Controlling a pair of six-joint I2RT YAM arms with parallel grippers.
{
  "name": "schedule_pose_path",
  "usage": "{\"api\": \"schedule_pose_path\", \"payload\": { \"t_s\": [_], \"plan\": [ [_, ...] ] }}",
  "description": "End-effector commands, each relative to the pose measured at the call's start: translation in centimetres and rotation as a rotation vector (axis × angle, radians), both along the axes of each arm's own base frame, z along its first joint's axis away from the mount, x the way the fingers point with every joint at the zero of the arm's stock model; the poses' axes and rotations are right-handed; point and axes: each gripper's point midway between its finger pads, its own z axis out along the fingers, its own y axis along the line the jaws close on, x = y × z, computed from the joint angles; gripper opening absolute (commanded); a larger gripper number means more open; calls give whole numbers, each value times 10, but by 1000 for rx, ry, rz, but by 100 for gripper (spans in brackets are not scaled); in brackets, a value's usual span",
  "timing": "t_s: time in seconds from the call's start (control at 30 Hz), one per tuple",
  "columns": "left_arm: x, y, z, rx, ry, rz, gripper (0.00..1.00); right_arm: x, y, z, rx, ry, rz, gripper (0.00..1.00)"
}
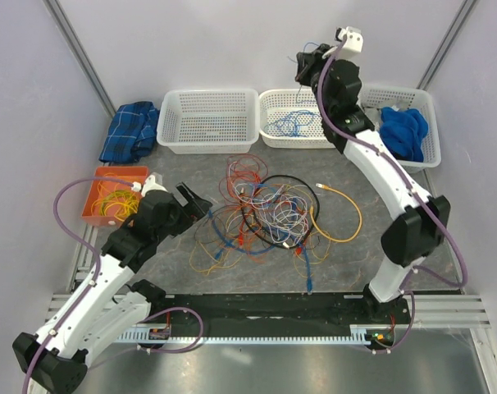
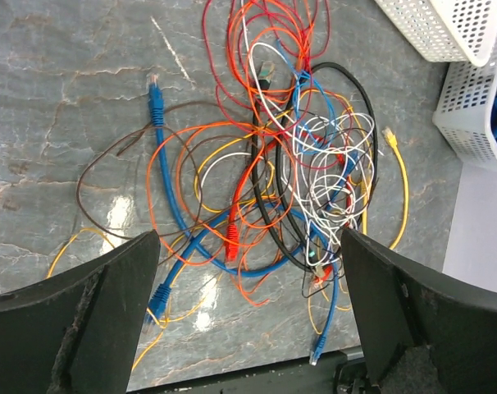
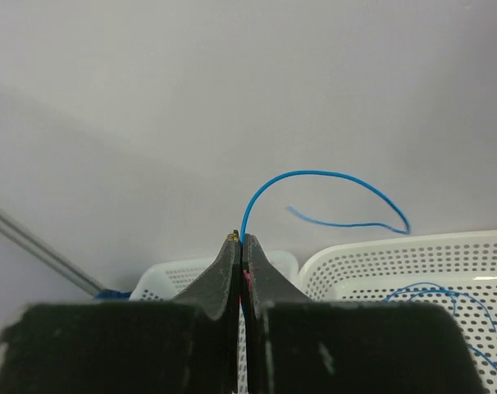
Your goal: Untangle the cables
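- The table (image 1: 195,168) carried most of the work left to do: the cables (image 1: 269,215) lay in one jumble at its middle, with red, orange, white, blue and brown strands crossing each other inside and over a thicker black loop (image 1: 285,177).
- I judged the job as early to midway. A few blue wires (image 1: 291,123) already sat in the middle white basket (image 1: 289,141) at the far edge, and yellow wires (image 1: 117,203) lay in the orange bin (image 1: 91,197) on the left.
- One yellow cable (image 1: 357,212) curved along the right edge of the pile, nearly free of it, and looked like an easy next pick.
- My left gripper (image 1: 195,203) hovered over the left side of the jumble with its jaws spread wide, holding nothing.
- My right gripper (image 3: 242,242) was raised above the middle basket, its jaws pinched tight on a thin blue wire (image 3: 330,176) that arched up and over to the right. That strand was out of the pile but not yet dropped.
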Motion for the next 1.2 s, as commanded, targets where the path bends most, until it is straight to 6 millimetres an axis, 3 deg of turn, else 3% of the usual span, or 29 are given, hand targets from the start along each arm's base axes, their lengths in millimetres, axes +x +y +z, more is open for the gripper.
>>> {"api": "schedule_pose_path", "payload": {
  "t_s": [0.0, 0.07, 0.17, 0.27, 0.3, 0.37, 0.4, 0.53, 0.57, 0.63, 0.67, 0.7, 0.73, 0.77, 0.8, 0.83, 0.87, 0.9, 0.93, 0.97, 1.0, 1.07, 1.1, 1.17],
  "plan": [
    [-4, 0, -8, -29, 3, 13, 97, 49, -16, -34, -3, 67, -73, 0],
    [-8, 1, -18, -21, 18, 7, 97, 64, -27, -39, 11, 70, -98, 0],
    [-13, 6, -33, -9, 39, 16, 96, 93, -36, -77, -8, 125, -128, 0],
    [-15, 6, -43, -9, 52, 19, 96, 110, -44, -98, -9, 164, -143, 0],
    [-16, 5, -44, -12, 52, 13, 96, 111, -41, -98, -11, 162, -122, 12],
    [-16, 5, -46, -8, 55, 6, 96, 115, -38, -104, -18, 176, -119, 52],
    [-16, 4, -47, -1, 57, -1, 96, 114, -39, -104, -17, 180, -125, 97],
    [-15, 4, -44, 2, 47, -7, 97, 99, -30, -90, -34, 148, -125, 98],
    [-15, 4, -44, 2, 47, -8, 98, 87, -30, -71, -30, 120, -124, 98],
    [-15, 3, -44, 0, 45, -12, 98, 68, -14, -72, -46, 118, -101, 98],
    [-15, 3, -44, -1, 47, -12, 98, 46, -13, -46, -28, 73, -90, 98],
    [-15, 3, -45, 0, 50, -12, 98, 36, -7, -65, -41, 100, -75, 98],
    [-15, 2, -45, 1, 51, -13, 98, 19, 10, -65, -36, 99, -38, 98],
    [-15, 3, -46, 3, 55, -12, 98, -6, 13, -46, -18, 65, -17, 98],
    [-16, 2, -48, 5, 63, -18, 99, -21, 20, -78, -40, 114, 3, 98],
    [-16, 2, -49, 7, 64, -19, 99, -41, 39, -86, -39, 120, 45, 98],
    [-17, 2, -52, 13, 77, -24, 99, -65, 41, -76, -24, 91, 68, 98],
    [-17, 1, -53, 20, 81, -31, 99, -79, 45, -116, -49, 134, 79, 98],
    [-17, 1, -54, 23, 85, -34, 99, -97, 57, -129, -59, 145, 115, 98],
    [-17, 1, -56, 34, 92, -43, 99, -113, 56, -129, -48, 144, 127, 98],
    [-18, 1, -56, 37, 93, -48, 99, -124, 51, -167, -86, 207, 115, 98],
    [-18, 0, -55, 47, 85, -69, 97, -151, 54, -180, -108, 218, 144, 98],
    [-19, -3, -53, 44, 76, -92, 96, -162, 51, -207, -149, 259, 150, 98],
    [-18, -3, -50, 50, 50, -105, 93, -182, 53, -212, -163, 257, 178, 98]
  ]
}}
